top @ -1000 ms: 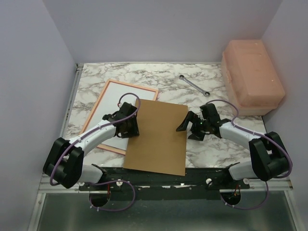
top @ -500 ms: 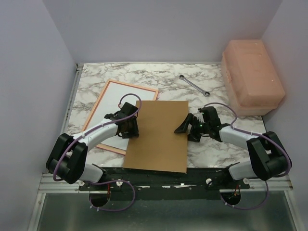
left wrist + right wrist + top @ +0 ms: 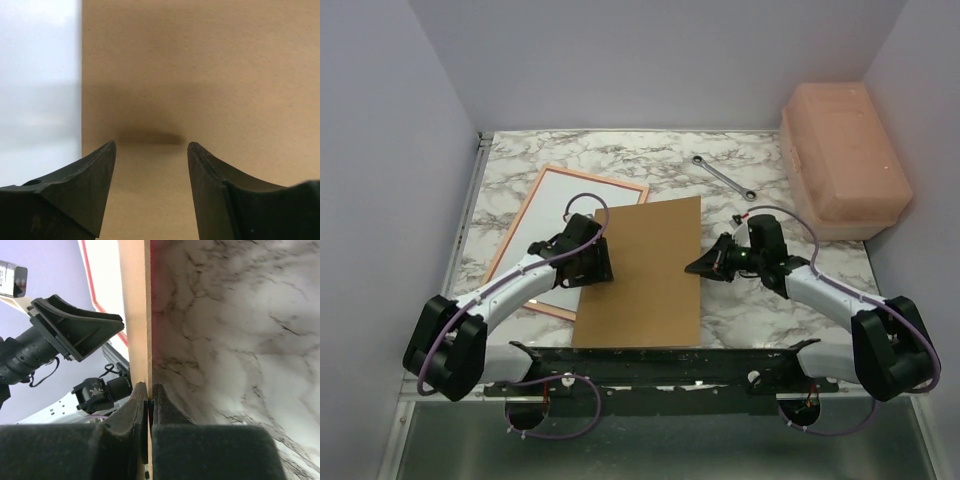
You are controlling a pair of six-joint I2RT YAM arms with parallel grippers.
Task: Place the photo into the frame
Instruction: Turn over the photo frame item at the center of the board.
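Grippers, two: right gripper (image 3: 150, 389) pinches one brown fibreboard panel (image 3: 645, 290) by its edge; left gripper (image 3: 150, 144) gapes empty above; one thin pink rectangular frame (image 3: 600, 178) partly beneath.

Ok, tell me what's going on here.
The right gripper is shut on the right edge of the brown backing panel, with that edge apparently lifted. The left gripper hangs open over the panel's left side. The frame lies partly under the panel, with the photo, seemingly white side up, inside it.
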